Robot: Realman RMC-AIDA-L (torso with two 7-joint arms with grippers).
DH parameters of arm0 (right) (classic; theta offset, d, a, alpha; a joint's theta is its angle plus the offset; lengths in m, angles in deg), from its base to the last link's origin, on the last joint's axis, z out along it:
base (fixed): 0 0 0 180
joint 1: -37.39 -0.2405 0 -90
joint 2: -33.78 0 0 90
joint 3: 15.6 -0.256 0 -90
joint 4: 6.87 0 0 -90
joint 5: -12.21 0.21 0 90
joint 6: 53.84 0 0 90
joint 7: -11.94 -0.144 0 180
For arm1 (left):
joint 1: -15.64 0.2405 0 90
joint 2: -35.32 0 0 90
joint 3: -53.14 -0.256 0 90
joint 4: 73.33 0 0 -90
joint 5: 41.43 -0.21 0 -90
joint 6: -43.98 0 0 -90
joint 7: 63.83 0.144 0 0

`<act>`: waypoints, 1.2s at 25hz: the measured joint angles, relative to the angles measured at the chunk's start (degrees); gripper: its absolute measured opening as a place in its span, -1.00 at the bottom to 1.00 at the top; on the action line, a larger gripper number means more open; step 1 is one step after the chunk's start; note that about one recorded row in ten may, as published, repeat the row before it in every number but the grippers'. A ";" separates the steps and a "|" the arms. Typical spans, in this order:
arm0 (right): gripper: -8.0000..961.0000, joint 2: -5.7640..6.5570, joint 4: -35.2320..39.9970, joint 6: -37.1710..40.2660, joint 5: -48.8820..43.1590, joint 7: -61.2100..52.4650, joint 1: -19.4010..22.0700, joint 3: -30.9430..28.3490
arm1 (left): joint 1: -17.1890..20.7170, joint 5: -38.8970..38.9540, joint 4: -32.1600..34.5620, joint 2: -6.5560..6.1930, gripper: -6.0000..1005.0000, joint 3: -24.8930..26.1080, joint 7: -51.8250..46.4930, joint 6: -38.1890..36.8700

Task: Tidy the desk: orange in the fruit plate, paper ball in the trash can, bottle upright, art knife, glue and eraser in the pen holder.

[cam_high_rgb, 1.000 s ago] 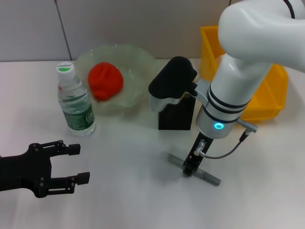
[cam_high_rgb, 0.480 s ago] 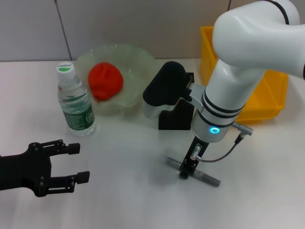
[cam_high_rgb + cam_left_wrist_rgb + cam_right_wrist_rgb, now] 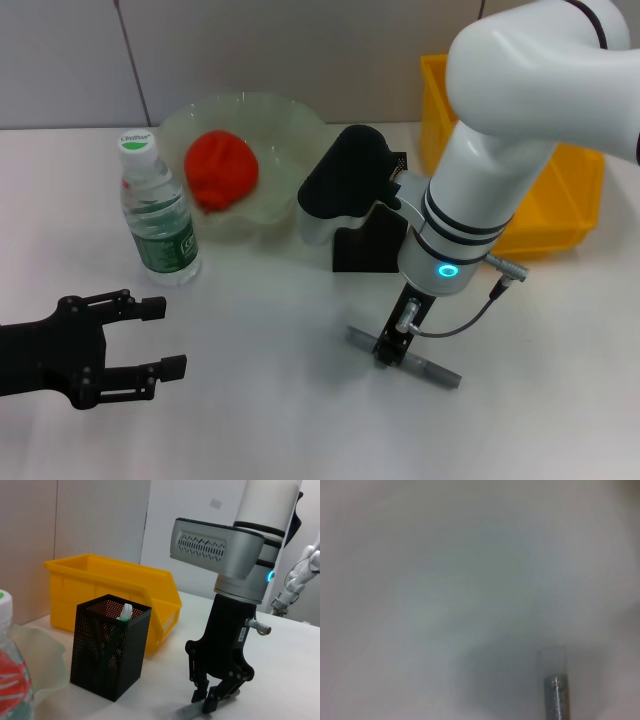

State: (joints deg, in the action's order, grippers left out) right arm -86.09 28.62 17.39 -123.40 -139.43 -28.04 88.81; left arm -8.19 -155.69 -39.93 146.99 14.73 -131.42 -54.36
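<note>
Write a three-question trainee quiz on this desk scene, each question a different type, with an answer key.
1. True or false: the orange lies in the fruit plate.
2. Multiple choice: the right gripper is at A) the bottle, B) the grey art knife, C) the trash can.
3. Fill in: the bottle stands ____ on the table.

Key: 1 true. 2 B; its fingers straddle the knife lying flat before the pen holder. 3 upright. The left gripper waits open, off to the side.
</note>
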 joint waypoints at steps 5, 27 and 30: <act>-0.71 0.55 4.98 1.43 -0.40 0.28 1.31 -1.99 | -0.08 0.00 0.00 -0.03 0.59 0.09 0.00 -0.01; -0.60 0.78 23.30 -5.45 33.04 44.98 26.83 -38.91 | -0.84 0.18 0.00 0.86 0.59 0.33 0.68 -0.59; -0.59 0.80 19.37 -7.64 35.85 48.94 26.59 -39.66 | -0.98 0.18 0.00 0.94 0.59 0.17 0.70 -0.61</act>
State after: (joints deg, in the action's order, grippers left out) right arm -85.29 47.99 9.75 -87.55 -90.50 -1.44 49.15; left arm -9.18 -155.51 -39.93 147.93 14.90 -130.73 -54.97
